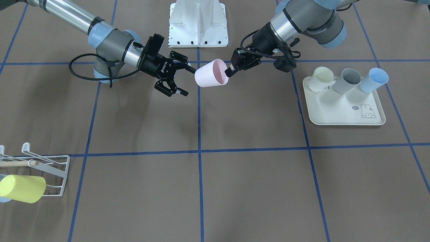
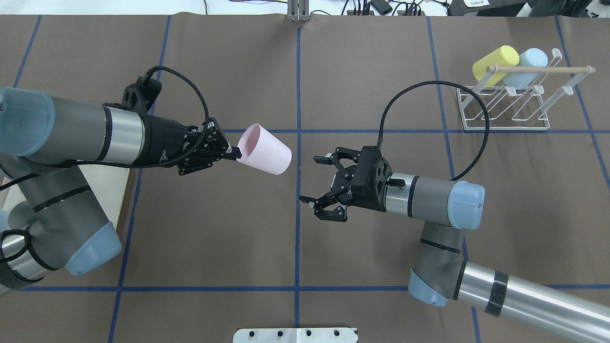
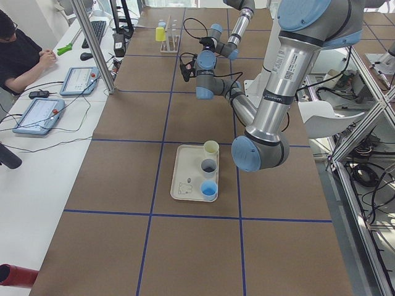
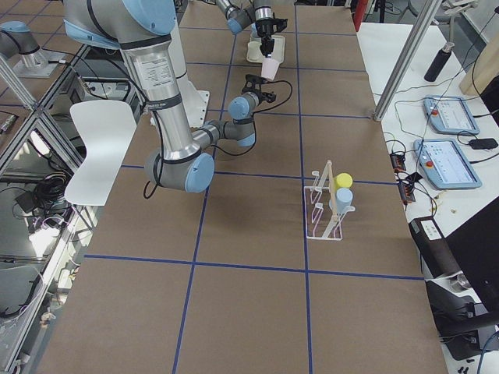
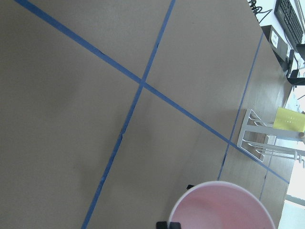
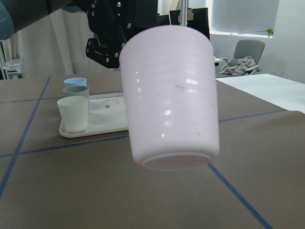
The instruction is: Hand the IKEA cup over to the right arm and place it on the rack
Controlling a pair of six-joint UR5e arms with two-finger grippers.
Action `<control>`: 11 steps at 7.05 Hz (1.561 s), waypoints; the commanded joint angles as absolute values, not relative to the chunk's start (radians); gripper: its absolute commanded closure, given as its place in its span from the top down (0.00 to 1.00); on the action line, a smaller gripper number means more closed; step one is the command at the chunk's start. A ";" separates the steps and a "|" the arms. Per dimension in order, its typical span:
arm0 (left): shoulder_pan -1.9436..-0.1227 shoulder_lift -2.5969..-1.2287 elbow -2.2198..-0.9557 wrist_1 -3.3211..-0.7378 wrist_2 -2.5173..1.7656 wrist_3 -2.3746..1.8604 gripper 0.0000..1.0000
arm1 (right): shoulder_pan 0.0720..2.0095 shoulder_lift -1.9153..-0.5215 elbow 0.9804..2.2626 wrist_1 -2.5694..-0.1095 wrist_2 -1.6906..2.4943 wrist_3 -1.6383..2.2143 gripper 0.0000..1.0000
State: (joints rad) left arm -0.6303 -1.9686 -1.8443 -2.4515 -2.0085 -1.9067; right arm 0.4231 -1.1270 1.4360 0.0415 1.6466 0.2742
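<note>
A pale pink IKEA cup [image 2: 267, 153] hangs on its side above the middle of the table, its mouth towards my left arm. My left gripper [image 2: 236, 152] is shut on the cup's rim, one finger inside the mouth [image 1: 229, 71]. The right arm's gripper [image 2: 310, 180] is open and faces the cup's base from a short gap away, not touching it [image 1: 188, 81]. The cup's side shows large in the right wrist view [image 6: 169, 95]. The white wire rack [image 2: 505, 109] with its wooden rod stands at the far right of the table [image 1: 50, 168].
A yellow cup [image 2: 493, 59] and a light blue cup [image 2: 529, 62] hang on the rack. The cream rabbit-print tray [image 1: 342, 112] on my left side holds three upright cups. The white robot base plate [image 1: 198, 23] sits at the near table edge.
</note>
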 commanded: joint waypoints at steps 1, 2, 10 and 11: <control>-0.586 -1.977 -1.838 -2.451 -1.968 -1.908 0.00 | 0.422 -1.127 1.440 0.048 1.646 0.273 0.99; -0.578 -1.991 -1.829 -2.450 -1.961 -1.908 0.00 | 0.420 -1.126 1.440 0.048 1.647 0.273 0.99; -0.535 -2.019 -1.779 -2.451 -1.917 -1.907 0.00 | 0.407 -1.129 1.443 0.046 1.647 0.259 0.48; -0.535 -2.019 -1.782 -2.451 -1.917 -1.899 0.01 | 0.407 -1.129 1.443 0.048 1.647 0.259 0.47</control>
